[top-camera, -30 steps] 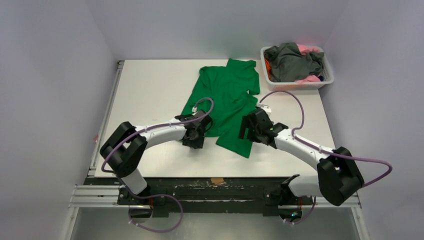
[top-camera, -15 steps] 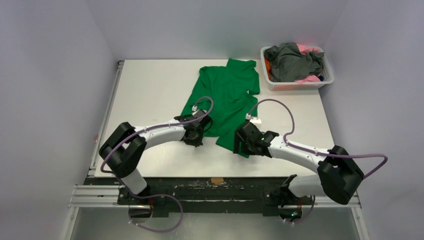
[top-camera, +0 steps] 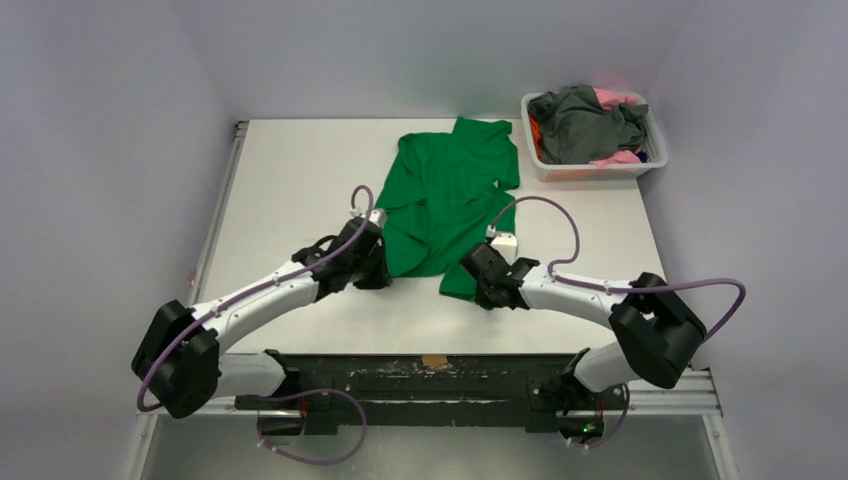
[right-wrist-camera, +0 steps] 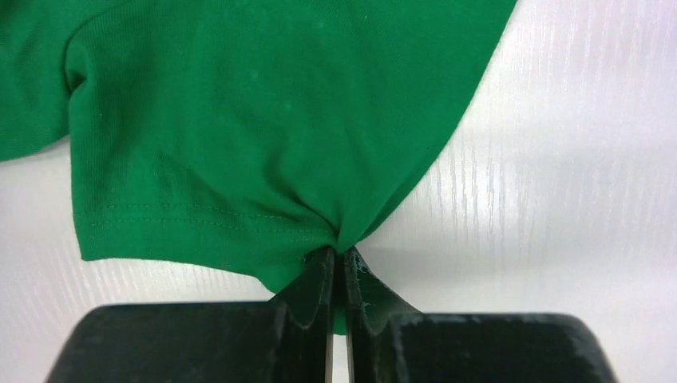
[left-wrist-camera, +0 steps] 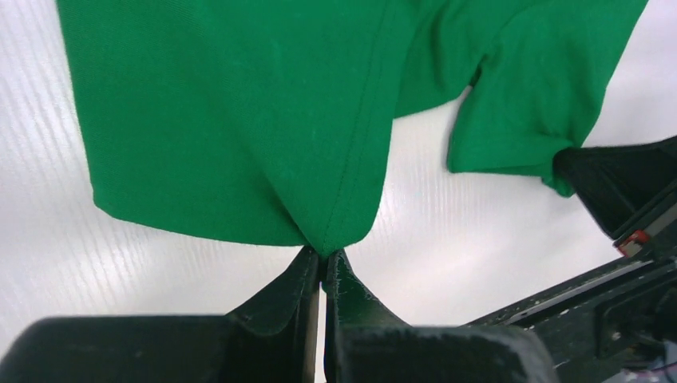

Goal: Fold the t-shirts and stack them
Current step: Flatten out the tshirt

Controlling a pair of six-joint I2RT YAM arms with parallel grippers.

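A bright green t-shirt (top-camera: 450,190) lies crumpled on the white table (top-camera: 290,170), reaching from the far middle toward the near edge. My left gripper (top-camera: 383,262) is shut on the shirt's near left hem; in the left wrist view the green t-shirt (left-wrist-camera: 239,120) bunches to a point between the closed fingertips of the left gripper (left-wrist-camera: 323,257). My right gripper (top-camera: 472,284) is shut on the near right corner; in the right wrist view the green t-shirt (right-wrist-camera: 255,120) puckers into the right gripper (right-wrist-camera: 339,254). More t-shirts (top-camera: 585,120), dark grey, pink and orange, are heaped in the basket.
A white slatted basket (top-camera: 588,172) stands at the table's far right corner. A black rail (top-camera: 430,362) runs along the near edge by the arm bases. Grey walls close in on three sides.
Both grippers have closed on the green shirt's near hem. The left gripper has risen; the right gripper has moved left and nearer. The hem has drawn in.
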